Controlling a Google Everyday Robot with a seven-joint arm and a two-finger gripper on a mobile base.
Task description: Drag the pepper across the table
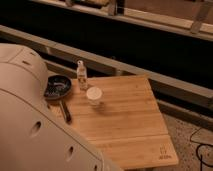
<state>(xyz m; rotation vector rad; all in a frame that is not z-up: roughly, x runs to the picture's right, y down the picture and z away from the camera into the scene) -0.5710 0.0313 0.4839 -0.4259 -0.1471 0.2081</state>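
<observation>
The table (125, 125) is a light bamboo-coloured plank top with a small dark logo (163, 151) near its front right corner. The pepper does not show in this view; it is hidden or out of view. The gripper is not in view. Only a large white rounded part of my arm (30, 110) shows, covering the left side of the view and the table's left front corner.
On the table's left part stand a small clear bottle (81, 75), a white cup (93, 96) and a dark frying pan. The pan's black handle lies by my arm. A dark wall with rails runs behind; speckled floor lies to the right.
</observation>
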